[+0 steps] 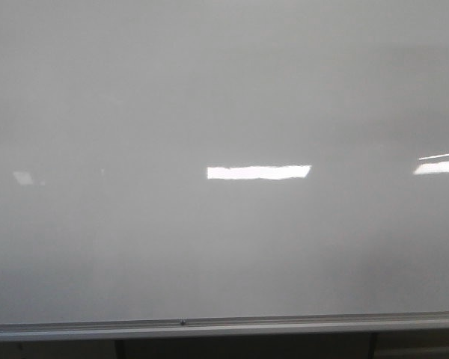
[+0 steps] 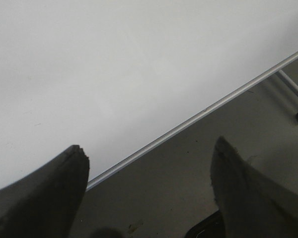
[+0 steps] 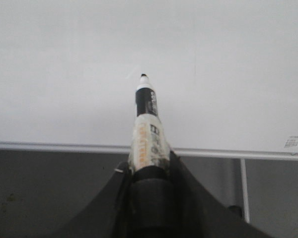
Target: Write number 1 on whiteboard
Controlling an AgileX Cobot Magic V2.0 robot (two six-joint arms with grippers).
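Glossy grey-white, the whiteboard (image 1: pixel 224 97) fills the front view above its silver frame rail (image 1: pixel 224 326) (bright light reflections (image 1: pixel 258 172) only; no stroke can be made out). Both arms are outside that view. Right gripper (image 3: pixel 149 198) clamps a marker (image 3: pixel 148 129), uncapped tip toward the board. Left gripper (image 2: pixel 149 163) is spread wide, holding nothing.

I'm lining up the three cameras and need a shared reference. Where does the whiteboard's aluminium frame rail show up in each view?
Front view: the frame rail runs level across the bottom, under the whiteboard.
Left wrist view: it crosses diagonally above the open left gripper.
Right wrist view: it lies horizontal behind the marker in the right gripper.
Shared landmark: the rail itself, the board's lower edge.
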